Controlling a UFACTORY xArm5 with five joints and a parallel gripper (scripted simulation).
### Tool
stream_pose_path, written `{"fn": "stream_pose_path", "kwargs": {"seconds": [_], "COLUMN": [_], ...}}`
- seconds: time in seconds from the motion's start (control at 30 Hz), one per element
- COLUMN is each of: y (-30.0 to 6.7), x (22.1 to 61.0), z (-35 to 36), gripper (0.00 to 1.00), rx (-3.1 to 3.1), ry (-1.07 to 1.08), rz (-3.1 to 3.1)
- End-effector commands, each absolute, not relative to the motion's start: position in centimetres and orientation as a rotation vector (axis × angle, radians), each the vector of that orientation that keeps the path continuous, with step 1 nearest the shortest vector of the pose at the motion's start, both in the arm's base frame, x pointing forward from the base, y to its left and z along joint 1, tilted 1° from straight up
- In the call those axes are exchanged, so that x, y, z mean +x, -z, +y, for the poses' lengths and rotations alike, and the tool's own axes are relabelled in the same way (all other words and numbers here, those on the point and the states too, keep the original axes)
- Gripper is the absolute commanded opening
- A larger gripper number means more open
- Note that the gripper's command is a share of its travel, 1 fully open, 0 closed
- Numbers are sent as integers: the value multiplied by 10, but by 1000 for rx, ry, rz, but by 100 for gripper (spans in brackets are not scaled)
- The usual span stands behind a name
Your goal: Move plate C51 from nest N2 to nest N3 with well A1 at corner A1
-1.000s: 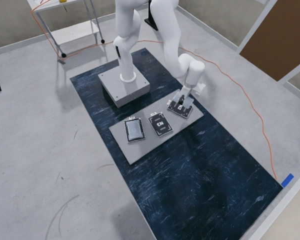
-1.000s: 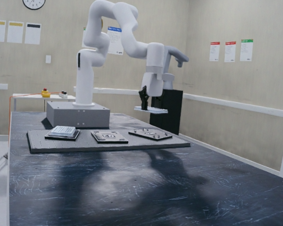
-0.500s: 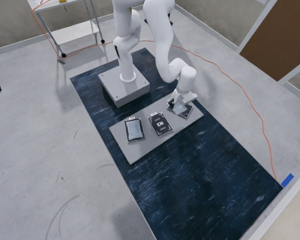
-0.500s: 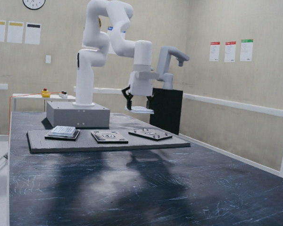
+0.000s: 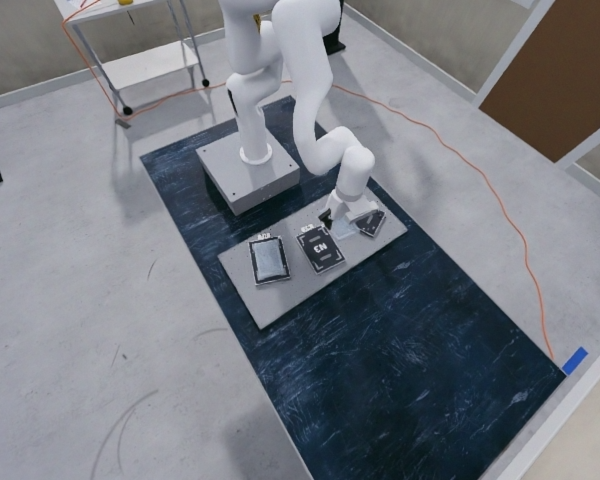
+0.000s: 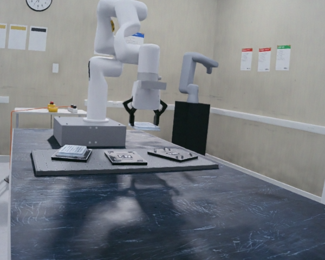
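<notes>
My gripper [image 6: 144,123] is shut on plate C51 [image 6: 144,126], a pale clear well plate held level in the air, well above the grey deck. In the overhead view the plate [image 5: 343,227] shows under the wrist, between nest N3 and nest N2. Nest N3 [image 5: 319,250] is a black frame with white marks in the middle of the deck, and it is empty; it also shows in the side view [image 6: 125,157]. Nest N2 [image 5: 371,222] at the right is empty [image 6: 173,154]. Plate C15 [image 5: 268,258] [image 6: 72,151] sits on nest N1 at the left.
The arm's grey base block [image 5: 247,170] stands behind the deck [image 5: 310,258]. A second grey arm on a black pedestal [image 6: 190,125] stands behind the table. An orange cable [image 5: 496,201] runs over the floor at the right.
</notes>
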State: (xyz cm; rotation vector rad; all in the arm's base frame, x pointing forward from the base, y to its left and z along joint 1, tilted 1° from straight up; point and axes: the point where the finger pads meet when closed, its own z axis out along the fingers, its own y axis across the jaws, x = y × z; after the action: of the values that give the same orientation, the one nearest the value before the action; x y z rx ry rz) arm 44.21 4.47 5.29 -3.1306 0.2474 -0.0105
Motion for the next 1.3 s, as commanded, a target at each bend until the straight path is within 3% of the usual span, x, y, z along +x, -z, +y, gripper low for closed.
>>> {"fn": "stream_pose_path", "kwargs": {"seconds": [0.0,0.33,1.27], "y": [-54,-55,-46], "x": [446,450,450], "z": [25,-25,-25], "gripper": [0,0,0], "rx": [-3137,-3137,-3137], "ry": [19,19,19], "rz": [247,247,247]}}
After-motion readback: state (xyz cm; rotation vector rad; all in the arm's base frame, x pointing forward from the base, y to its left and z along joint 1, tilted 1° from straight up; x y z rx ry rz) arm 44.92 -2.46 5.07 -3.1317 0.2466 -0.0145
